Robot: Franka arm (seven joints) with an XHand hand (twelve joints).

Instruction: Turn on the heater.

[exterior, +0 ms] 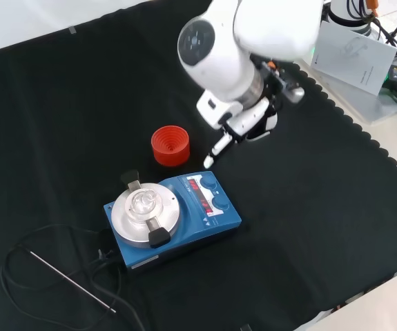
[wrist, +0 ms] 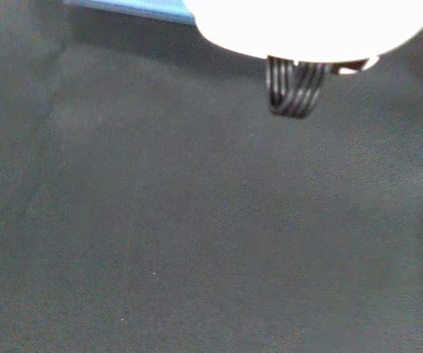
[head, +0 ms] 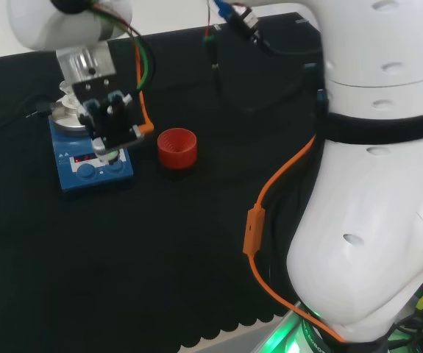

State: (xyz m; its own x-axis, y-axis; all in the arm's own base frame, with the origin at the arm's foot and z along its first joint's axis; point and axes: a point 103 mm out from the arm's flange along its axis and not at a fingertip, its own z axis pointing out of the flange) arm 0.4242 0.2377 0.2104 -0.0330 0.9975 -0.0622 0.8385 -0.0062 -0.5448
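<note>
The blue heater (exterior: pixel 174 217) sits on the black cloth (exterior: pixel 308 227) toward its front-view left edge, its red display lit. The head view hides part of the heater's top plate behind the hand (head: pixel 108 121). In the front view one straight finger (exterior: pixel 220 146) points down above it; the hand seems open, holding nothing. A red ribbed ring (exterior: pixel 170 145) stands just beside the heater.

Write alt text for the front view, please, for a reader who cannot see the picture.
A robot hand on a white arm hangs above a black cloth, one finger pointing down toward a blue heater with a round metal plate and a lit red display. A red ribbed ring stands beside the heater, and a thin metal rod lies near it.
</note>
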